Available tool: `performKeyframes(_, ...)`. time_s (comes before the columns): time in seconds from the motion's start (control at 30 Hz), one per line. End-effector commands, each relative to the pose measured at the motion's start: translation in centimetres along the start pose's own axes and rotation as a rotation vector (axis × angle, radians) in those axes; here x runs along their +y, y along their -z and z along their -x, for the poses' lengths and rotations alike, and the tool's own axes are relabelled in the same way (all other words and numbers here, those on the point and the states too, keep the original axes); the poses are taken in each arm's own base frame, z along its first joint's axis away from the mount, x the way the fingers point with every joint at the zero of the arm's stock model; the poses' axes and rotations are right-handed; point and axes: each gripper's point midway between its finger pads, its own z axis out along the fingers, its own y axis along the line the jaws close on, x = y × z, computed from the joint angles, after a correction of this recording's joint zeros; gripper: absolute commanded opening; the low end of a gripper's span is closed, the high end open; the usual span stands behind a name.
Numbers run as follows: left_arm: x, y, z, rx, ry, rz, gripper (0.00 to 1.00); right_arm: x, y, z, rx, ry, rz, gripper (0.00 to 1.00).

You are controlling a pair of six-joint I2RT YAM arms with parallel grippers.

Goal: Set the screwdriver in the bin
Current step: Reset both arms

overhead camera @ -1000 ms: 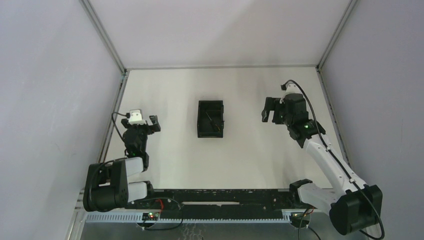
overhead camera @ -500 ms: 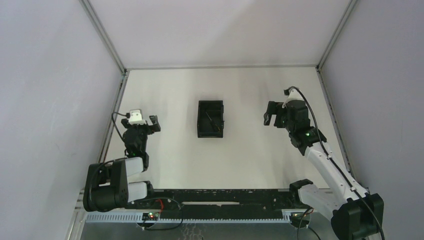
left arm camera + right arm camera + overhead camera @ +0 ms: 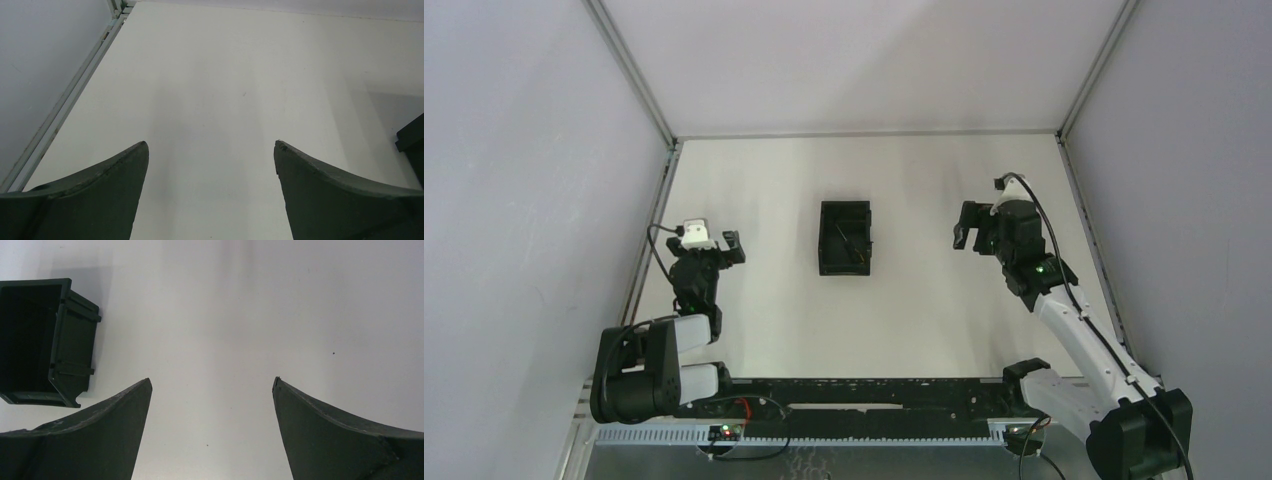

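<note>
The black bin [image 3: 845,262] stands upright in the middle of the table. A thin dark screwdriver [image 3: 848,241] lies slanted inside it; I cannot make out its handle colours. My left gripper [image 3: 731,247] is open and empty, left of the bin; in its wrist view [image 3: 211,143] only a bin corner [image 3: 412,142] shows at the right edge. My right gripper [image 3: 965,226] is open and empty, right of the bin. Its wrist view [image 3: 211,379] shows the bin [image 3: 72,347] at upper left, its inside dark.
Grey walls and metal frame rails [image 3: 646,240] enclose the white table [image 3: 904,300] on three sides. A black rail [image 3: 864,392] with the arm bases runs along the near edge.
My right gripper has drawn back a little to the right, away from the bin, over the last second. The left arm, the bin and the screwdriver have not moved.
</note>
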Motion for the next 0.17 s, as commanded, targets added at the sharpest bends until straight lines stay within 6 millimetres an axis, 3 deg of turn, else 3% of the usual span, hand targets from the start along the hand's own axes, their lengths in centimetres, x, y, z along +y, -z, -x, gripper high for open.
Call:
performKeyframes(0.0,-0.11,-0.38,2.06,-0.073,-0.023,-0.006,1.0,-0.33,0.27,1.82,-0.072,-0.027,-0.021,0.99)
performKeyframes(0.13,-0.09,-0.37,2.06,-0.073,-0.023,-0.004,1.0,-0.95,0.29,2.0,-0.083,-0.04,-0.058,1.0)
